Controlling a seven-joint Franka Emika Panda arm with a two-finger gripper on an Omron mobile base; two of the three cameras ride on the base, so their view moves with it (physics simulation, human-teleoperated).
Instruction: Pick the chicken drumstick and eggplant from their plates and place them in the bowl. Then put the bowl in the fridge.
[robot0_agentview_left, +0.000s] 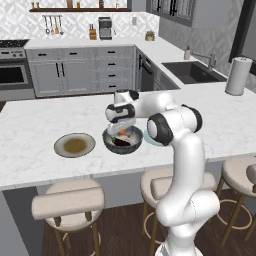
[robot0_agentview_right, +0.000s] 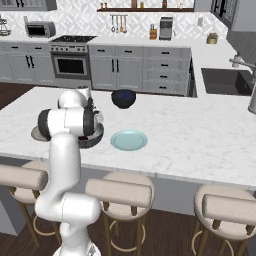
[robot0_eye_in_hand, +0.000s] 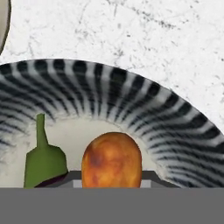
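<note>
Eggplant lies in bowl (robot0_eye_in_hand: 131, 100) under pincer (robot0_agentview_left: 123, 129), drumstick still between jaws.

White arm bent forward, pincer (robot0_agentview_left: 123, 132) pointing down, jaws narrowly parted

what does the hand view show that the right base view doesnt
Hand view alone: the chicken drumstick between the jaws and the eggplant's green stem cap lying inside the striped bowl, close up. Right base view alone: the pale blue plate bare on the counter, a small dark bowl behind it, the stools and the oven. Both share the bowl, whose rim peeks out beside the arm in the right base view, and the white marble counter.
</note>
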